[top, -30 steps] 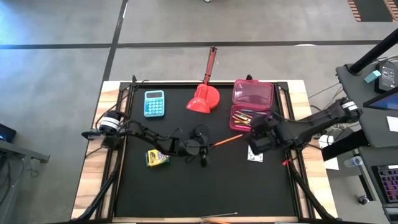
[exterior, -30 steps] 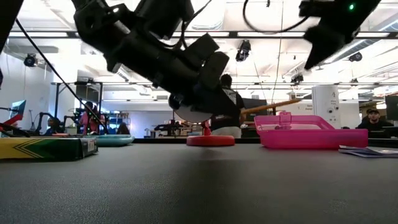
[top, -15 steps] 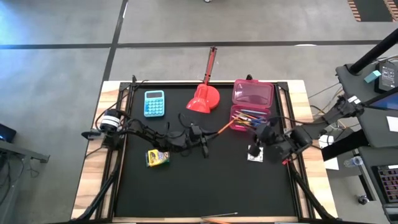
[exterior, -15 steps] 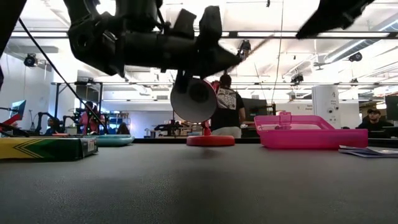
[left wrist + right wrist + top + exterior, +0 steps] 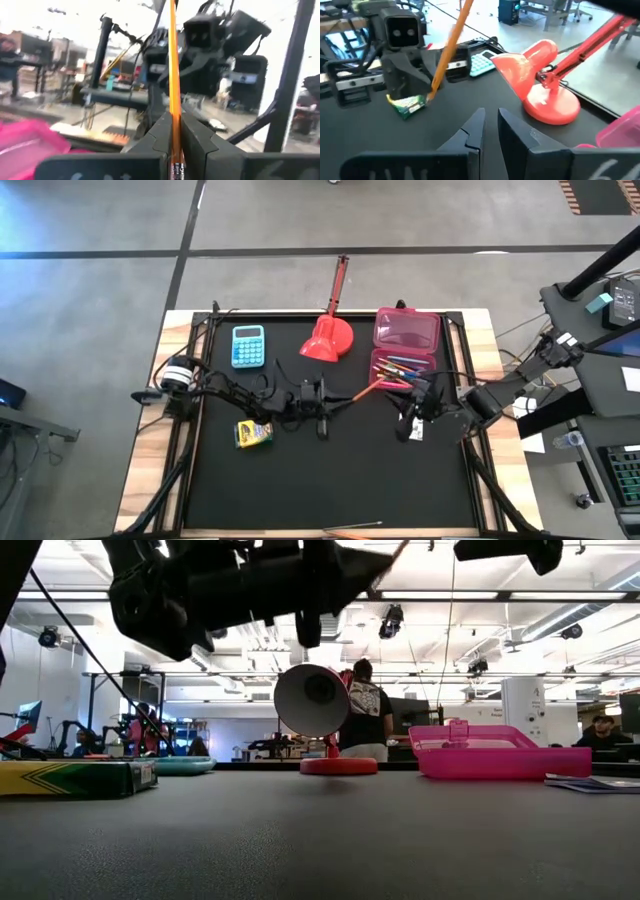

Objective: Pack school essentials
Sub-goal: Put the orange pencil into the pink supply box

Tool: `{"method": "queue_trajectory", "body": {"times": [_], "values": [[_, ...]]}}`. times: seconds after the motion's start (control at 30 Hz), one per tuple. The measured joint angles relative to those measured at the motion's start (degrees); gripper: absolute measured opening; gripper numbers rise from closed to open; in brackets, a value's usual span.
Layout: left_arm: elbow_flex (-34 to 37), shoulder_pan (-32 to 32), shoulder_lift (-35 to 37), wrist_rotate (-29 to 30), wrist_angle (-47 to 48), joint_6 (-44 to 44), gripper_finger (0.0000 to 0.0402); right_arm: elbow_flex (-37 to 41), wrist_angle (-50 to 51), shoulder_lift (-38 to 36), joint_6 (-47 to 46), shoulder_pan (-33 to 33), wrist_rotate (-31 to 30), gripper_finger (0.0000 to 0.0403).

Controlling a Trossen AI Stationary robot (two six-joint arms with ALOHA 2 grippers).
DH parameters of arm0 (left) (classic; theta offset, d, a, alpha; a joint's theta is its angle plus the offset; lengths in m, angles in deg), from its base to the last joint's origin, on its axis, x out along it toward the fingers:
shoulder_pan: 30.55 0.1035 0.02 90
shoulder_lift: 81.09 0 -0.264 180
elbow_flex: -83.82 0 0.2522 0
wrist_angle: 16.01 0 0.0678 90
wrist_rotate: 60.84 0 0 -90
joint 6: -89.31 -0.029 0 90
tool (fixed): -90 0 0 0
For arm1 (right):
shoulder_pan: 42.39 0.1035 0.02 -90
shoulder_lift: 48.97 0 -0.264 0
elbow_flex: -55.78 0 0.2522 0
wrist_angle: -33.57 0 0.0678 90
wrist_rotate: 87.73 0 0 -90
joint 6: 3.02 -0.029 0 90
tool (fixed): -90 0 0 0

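While hovering above the table (image 5: 330,480) mid-way across, clamps the pencil (image 5: 358,392) tight in the left gripper (image 5: 320,408). Seen in the left wrist view as an orange shaft (image 5: 173,60) pinched between the two closed fingers (image 5: 165,131) and running straight out ahead of the gripper (image 5: 174,120). Points from there toward the case (image 5: 405,345), with the far tip close to that case's nearer, open half, where several pens (image 5: 400,370) lie. Beside this gripper, toward the left arm's base and a little nearer the table's front edge: crayon box (image 5: 253,433), flat on the table. Farther back on that same side: calculator (image 5: 248,346). Behind the gripper, near the rear edge: red desk lamp, arm sticking out past the table.

Across from the pencil's tip, hangs the right gripper (image 5: 413,420), just in front of the case. Fingers (image 5: 472,131) drawn near together with a narrow gap, nothing between them. Directly under and beside it: white square (image 5: 412,430) on the table. Ahead of it in the right wrist view: the pencil (image 5: 447,55) slanting up from the left gripper, the crayon box (image 5: 409,106) below, the lamp (image 5: 540,85) off to one side.

Well away from both, at the table's front edge: a second pencil (image 5: 350,530).
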Motion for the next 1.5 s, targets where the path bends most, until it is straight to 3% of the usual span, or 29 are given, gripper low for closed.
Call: {"method": "queue_trajectory", "body": {"times": [0.2, 0.43, 1.5], "values": [[-1.27, 0.90, -0.04, -9.24, -2.19, 2.61, 0.0008, 0.00, -5.06, 0.78, 10.17, 0.07, 4.19, 0.0038], [-2.60, 0.90, -0.07, -9.94, -2.08, 1.90, 0.0008, -0.58, -19.98, 4.71, 23.55, 0.04, 6.48, 0.0038], [-2.49, 0.83, -0.09, -12.63, -2.06, 0.95, 0.0008, -4.37, -19.67, 6.27, 30.79, -0.37, 9.48, 0.0038]]}}
